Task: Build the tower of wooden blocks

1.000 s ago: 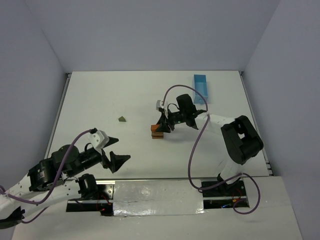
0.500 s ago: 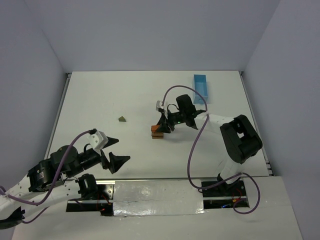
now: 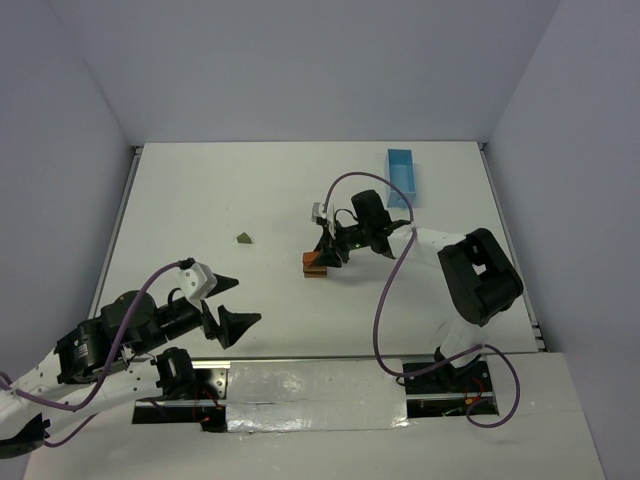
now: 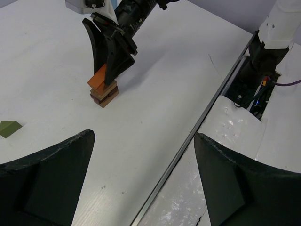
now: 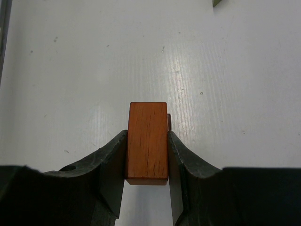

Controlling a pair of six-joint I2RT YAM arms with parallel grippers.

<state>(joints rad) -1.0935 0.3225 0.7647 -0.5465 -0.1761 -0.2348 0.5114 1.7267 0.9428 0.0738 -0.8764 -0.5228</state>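
The wood block tower (image 4: pixel 104 95) stands near the middle of the desk (image 3: pixel 200 200), low for now: two or three brown pieces laid flat one on another. Directly over it is the orange block (image 5: pixel 147 141), pinched on its two long sides by the right fingers (image 5: pixel 110 165), which are partly closed on it. From the left wrist view the block is tilted, with its lower end at the top of the stack or touching it and its other end raised; I cannot tell if it already rests there.

From the right wrist view, the long axis of the block runs straight away from the wrist, in line with the fingers. A thin dark edge of the stack shows just past its right side, so I judge the block is almost over the tower but not exactly. The coming move seems to depend on making it level and square before it is let go.

The olive-green triangle (image 3: pixel 244 238) lies alone on the desk to the left of the tower, well apart from it. The left fingers (image 4: pixel 51 174) are spread wide and hold nothing; they hang near the front edge of the desk, and this arm is the nearer one to the triangle. The light-blue tray (image 3: pixel 402 175) is at the far right.

I can read no brand, label or writing anywhere.
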